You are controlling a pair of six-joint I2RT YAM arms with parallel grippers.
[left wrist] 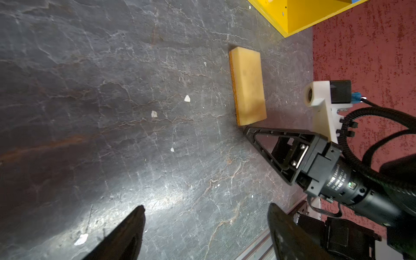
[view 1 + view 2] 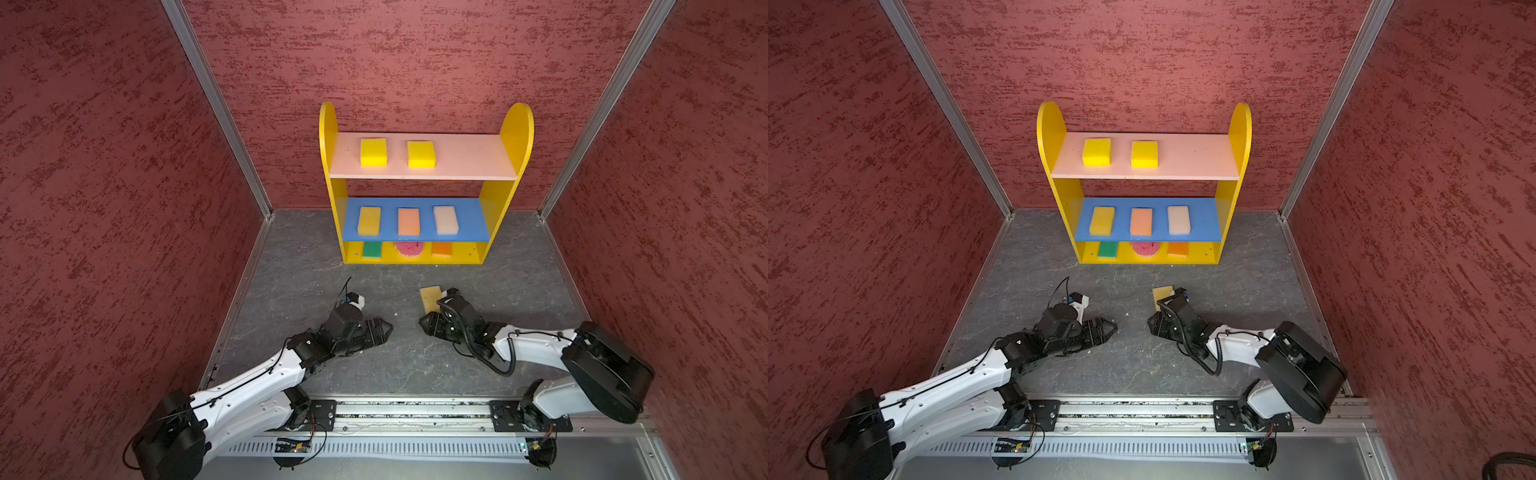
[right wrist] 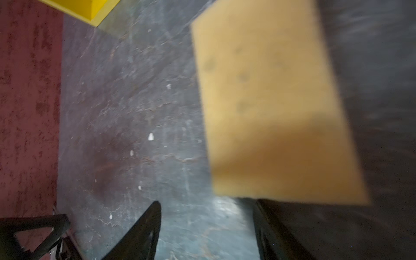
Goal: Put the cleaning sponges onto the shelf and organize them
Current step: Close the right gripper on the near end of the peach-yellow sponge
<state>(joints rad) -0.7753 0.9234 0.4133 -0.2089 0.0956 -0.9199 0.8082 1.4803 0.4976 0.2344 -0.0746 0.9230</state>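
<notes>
Both top views show eight cleaning sponges (image 2: 373,151) on the shelf (image 2: 516,137); the ninth, a tan sponge (image 2: 429,296), lies on the floor (image 2: 291,291) at the shelf's six o'clock, ungrasped. Right gripper (image 3: 207,202), at its six o'clock, gapes empty; left gripper (image 1: 206,205) likewise.

My right gripper (image 2: 1152,325) is hanging low over the floor (image 2: 1059,274), and the tan sponge (image 2: 1161,294) is lying just beyond it, partly hidden by its wrist. My left gripper (image 2: 1111,328) is facing it, near but apart. Well ahead of both, the shelf (image 2: 1050,137) is holding eight sponges (image 2: 1140,221).
</notes>
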